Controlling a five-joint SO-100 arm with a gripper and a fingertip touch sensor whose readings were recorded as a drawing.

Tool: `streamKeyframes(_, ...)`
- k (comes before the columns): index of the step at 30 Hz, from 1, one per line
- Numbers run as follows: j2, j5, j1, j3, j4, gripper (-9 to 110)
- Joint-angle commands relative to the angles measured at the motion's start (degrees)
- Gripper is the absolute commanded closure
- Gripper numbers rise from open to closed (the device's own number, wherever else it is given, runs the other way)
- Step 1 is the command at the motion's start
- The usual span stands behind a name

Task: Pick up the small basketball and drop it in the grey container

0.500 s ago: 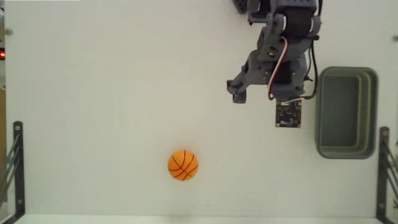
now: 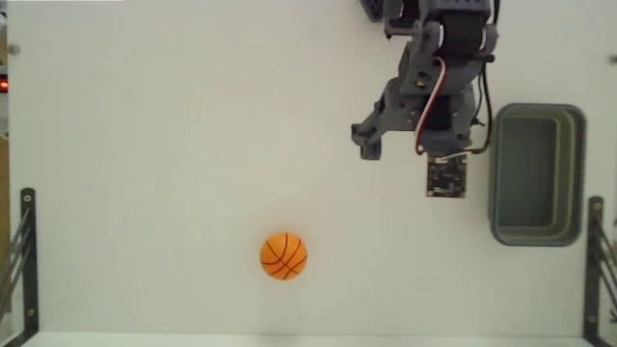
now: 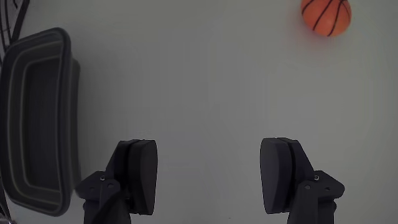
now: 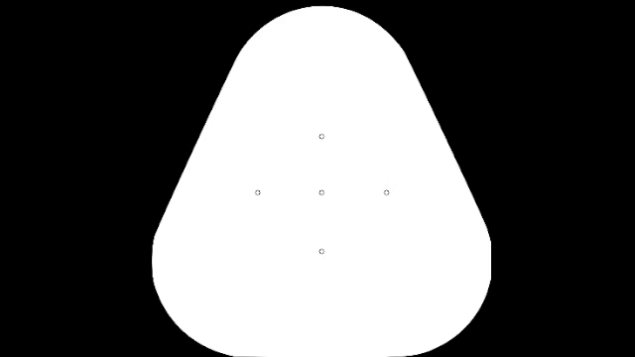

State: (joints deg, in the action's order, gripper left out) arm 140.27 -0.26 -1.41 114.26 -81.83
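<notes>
Wrist view: pincer point(image 3: 211, 177) wide open, empty; small basketball point(image 3: 326, 16) well apart

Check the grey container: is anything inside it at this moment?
Nothing shows inside the grey container: the fixed view from above shows its bare floor. In the wrist view the near wall hides part of the hollow. The small basketball lies on the table, well apart.

White table point(image 2: 145, 145) with small basketball point(image 2: 283, 255) and grey container point(image 2: 536, 173).
</notes>
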Motion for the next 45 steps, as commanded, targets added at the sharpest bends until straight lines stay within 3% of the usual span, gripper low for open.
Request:
streamKeyframes(1,1.84,0.26,-1.97,0.3,-0.13,-9)
streamKeyframes(31,1.84,0.26,-17.87,0.3,-0.13,-9)
streamKeyframes(45,1.84,0.26,-19.41,0.3,-0.13,-9)
